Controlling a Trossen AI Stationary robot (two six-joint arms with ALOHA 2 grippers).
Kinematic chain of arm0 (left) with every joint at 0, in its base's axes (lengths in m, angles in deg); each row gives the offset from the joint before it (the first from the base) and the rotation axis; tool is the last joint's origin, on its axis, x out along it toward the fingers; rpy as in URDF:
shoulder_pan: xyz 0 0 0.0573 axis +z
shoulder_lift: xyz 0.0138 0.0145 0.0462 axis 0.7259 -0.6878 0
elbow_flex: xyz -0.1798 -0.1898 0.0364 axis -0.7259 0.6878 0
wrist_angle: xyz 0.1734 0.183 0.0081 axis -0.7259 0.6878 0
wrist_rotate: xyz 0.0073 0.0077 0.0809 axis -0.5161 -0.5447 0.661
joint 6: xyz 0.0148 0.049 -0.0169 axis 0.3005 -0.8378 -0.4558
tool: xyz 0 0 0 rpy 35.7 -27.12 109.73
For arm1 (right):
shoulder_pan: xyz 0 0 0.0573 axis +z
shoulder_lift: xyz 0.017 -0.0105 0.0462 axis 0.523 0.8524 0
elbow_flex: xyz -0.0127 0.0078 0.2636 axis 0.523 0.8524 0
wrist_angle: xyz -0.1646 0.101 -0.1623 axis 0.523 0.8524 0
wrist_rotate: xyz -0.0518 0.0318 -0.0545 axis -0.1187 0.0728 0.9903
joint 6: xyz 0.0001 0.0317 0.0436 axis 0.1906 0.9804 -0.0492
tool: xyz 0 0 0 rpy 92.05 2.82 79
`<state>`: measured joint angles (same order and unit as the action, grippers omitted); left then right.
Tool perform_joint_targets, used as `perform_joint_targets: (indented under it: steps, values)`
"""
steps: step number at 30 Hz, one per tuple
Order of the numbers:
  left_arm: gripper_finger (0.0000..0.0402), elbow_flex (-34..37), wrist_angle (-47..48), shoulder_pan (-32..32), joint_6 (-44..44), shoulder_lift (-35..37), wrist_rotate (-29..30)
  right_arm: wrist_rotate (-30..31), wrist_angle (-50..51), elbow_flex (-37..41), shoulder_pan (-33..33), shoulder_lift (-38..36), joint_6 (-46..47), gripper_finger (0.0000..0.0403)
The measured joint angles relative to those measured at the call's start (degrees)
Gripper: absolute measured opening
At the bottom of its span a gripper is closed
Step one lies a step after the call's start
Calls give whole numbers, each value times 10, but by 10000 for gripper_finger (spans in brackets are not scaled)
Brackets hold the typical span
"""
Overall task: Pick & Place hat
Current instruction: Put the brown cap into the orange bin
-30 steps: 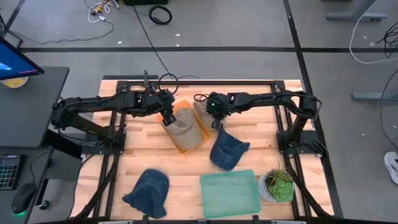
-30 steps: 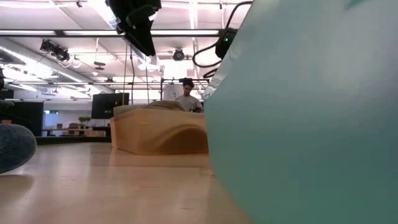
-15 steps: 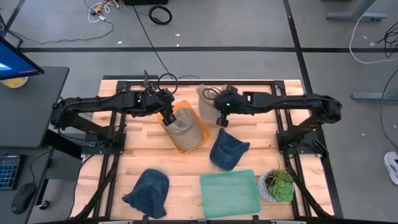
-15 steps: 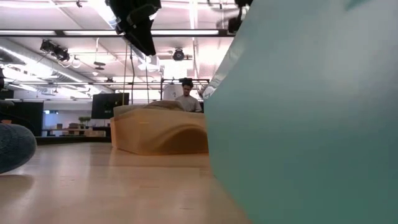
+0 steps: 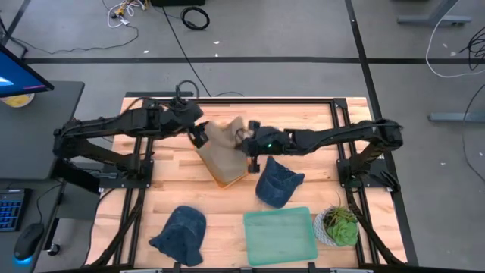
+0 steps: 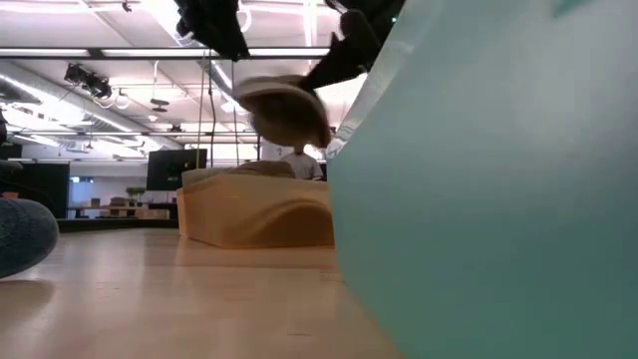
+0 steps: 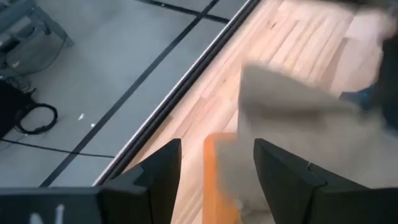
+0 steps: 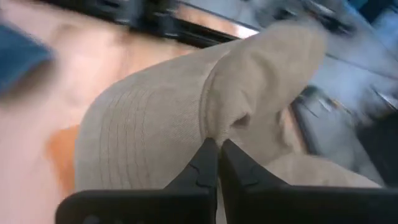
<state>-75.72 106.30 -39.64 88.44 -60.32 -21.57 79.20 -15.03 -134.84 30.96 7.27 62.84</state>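
A tan hat (image 5: 222,140) hangs over the orange tray (image 5: 229,179) in the high view; in the low view this tan hat (image 6: 286,112) floats above the tray (image 6: 254,211), where a second tan hat (image 6: 261,170) lies. My right gripper (image 5: 251,146) is shut on the lifted hat at its right side. My left gripper (image 5: 198,133) is open and hovers at the hat's left, far corner; in its wrist view the left gripper (image 7: 217,163) looks down on tan cloth (image 7: 292,112) and the tray's rim (image 7: 214,168). My right gripper pinches a raised fold of the tan hat (image 8: 219,127) between its two shut fingertips (image 8: 202,165). It comes slanting down from the table's right. The hat is lifted clear, its crown (image 8: 137,149) spreading beyond the fingers above the orange tray.
A blue hat (image 5: 277,182) lies right of the tray, another blue hat (image 5: 180,235) near the front left. A green tray (image 5: 279,235) and a potted plant (image 5: 338,226) sit at the near right; the green tray (image 6: 498,179) fills the low view's right.
My right gripper has carried the tan hat from the far side of the table toward the left, so it now hangs over the orange tray. My left gripper has risen a little.
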Motion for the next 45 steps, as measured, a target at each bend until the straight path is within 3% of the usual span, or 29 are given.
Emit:
perform_joint_targets:
  steps: [4,9,19,29,34,45]
  values:
    - [206,0,8,0,0,21,0,-35,-67,0,16,50,-60,2]
    - [206,0,11,0,1,38,-1,-29,-101,0,22,91,-100,3]
    - [206,1,45,-8,7,38,-2,-18,-48,0,21,113,-161,5]
    - [206,1,52,-18,19,37,-2,-19,0,0,10,113,-156,10]
    - [206,1,52,-18,23,37,-2,-19,-8,0,10,113,-159,45]
    - [206,1,56,-30,37,37,-2,7,-5,0,25,107,-113,162]
